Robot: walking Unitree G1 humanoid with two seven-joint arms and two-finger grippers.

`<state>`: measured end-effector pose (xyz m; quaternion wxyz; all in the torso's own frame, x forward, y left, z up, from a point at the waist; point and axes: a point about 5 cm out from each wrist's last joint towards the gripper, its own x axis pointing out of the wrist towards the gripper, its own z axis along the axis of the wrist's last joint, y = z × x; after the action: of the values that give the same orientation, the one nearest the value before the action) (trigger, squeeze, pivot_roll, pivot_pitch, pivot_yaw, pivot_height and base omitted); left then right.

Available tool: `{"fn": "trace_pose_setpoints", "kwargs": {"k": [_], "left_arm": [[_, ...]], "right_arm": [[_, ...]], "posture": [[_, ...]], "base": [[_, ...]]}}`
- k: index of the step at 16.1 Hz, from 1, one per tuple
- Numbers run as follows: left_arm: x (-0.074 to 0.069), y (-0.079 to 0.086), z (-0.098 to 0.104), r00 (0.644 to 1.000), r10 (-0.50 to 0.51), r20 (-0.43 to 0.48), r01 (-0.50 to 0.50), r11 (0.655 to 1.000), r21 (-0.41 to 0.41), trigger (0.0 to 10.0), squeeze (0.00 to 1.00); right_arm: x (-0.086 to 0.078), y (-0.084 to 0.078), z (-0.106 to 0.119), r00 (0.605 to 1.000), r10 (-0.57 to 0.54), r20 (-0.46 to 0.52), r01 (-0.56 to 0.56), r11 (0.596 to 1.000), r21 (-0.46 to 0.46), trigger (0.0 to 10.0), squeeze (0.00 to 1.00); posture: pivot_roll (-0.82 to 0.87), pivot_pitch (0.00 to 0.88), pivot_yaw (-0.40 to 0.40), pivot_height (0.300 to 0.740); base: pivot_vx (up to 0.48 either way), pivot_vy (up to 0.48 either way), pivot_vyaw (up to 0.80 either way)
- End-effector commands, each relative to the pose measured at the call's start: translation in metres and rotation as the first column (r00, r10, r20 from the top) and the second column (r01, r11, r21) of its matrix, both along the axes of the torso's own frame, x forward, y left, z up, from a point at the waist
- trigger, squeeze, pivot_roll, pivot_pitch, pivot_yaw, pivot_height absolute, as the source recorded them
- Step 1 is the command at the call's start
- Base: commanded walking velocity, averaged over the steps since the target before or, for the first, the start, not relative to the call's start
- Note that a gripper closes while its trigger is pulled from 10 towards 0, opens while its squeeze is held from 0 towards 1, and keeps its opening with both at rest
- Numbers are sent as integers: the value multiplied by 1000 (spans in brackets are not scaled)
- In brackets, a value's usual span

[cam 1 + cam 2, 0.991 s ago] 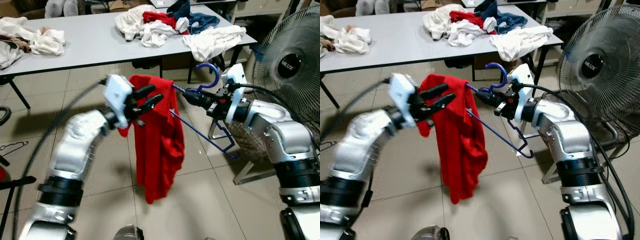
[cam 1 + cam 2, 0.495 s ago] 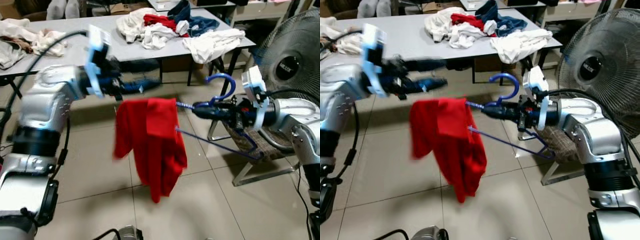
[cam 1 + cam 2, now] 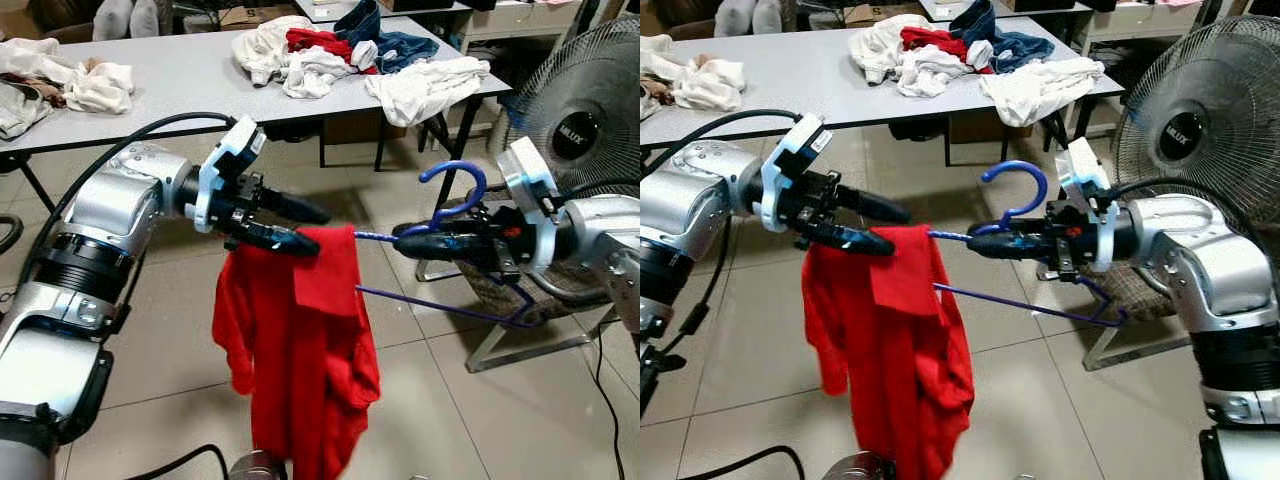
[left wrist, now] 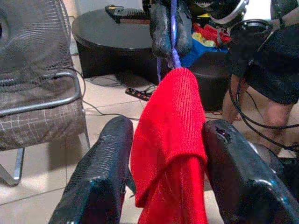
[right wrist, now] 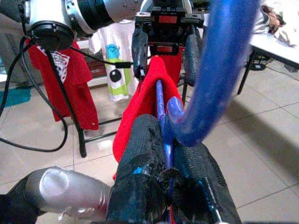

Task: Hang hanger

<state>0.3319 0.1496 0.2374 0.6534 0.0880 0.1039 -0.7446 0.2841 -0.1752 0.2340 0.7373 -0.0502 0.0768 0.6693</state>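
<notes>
Above the tiled floor, your right gripper (image 3: 408, 243) clamps the blue hanger (image 3: 452, 195); your left gripper (image 3: 305, 228) straddles the red garment (image 3: 300, 350), jaws released.

My rig's two silver arms (image 3: 110, 215) show ribbed black joint rings, white wrist camera housings (image 3: 229, 170), looping black cables (image 3: 120, 160) and long textured black fingers (image 4: 96, 182).
</notes>
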Motion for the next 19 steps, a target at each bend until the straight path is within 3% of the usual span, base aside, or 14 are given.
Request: {"fn": "trace_pose_setpoints", "kwargs": {"k": [1,3,6,11,14,17,19], "left_arm": [[0,1,8,1000,-11,27,11,1000,4,0,0],[1,6,8,996,-9,84,3,998,67,0,0],[-1,10,10,993,-12,113,3,996,85,0,0],[0,23,3,982,-21,186,-26,969,246,0,0],[0,23,-1,976,-46,215,-16,961,277,0,0],[0,20,-2,980,-49,193,2,972,237,0,0],[-1,20,-4,980,-63,187,12,965,263,0,0]], "right_arm": [[-4,2,7,999,29,26,-30,1000,9,0,0],[-3,1,7,999,27,24,-27,1000,4,0,0],[-2,0,8,1000,22,22,-22,1000,0,0,0],[-1,-2,9,999,23,24,-23,1000,-7,0,0],[-1,-2,9,999,24,28,-24,1000,-7,0,0],[-1,-2,10,999,25,31,-25,1000,-6,0,0],[-2,-2,10,999,27,33,-27,1000,-8,0,0]], "posture": [[-11,0,61,740],[-9,0,59,740],[-4,0,53,740],[-3,0,50,740],[-5,0,51,740],[-7,0,53,740],[-8,0,54,740]], "base": [[0,0,0],[0,0,0],[0,0,0],[0,0,0],[0,0,0],[0,0,0],[0,0,0]]}}
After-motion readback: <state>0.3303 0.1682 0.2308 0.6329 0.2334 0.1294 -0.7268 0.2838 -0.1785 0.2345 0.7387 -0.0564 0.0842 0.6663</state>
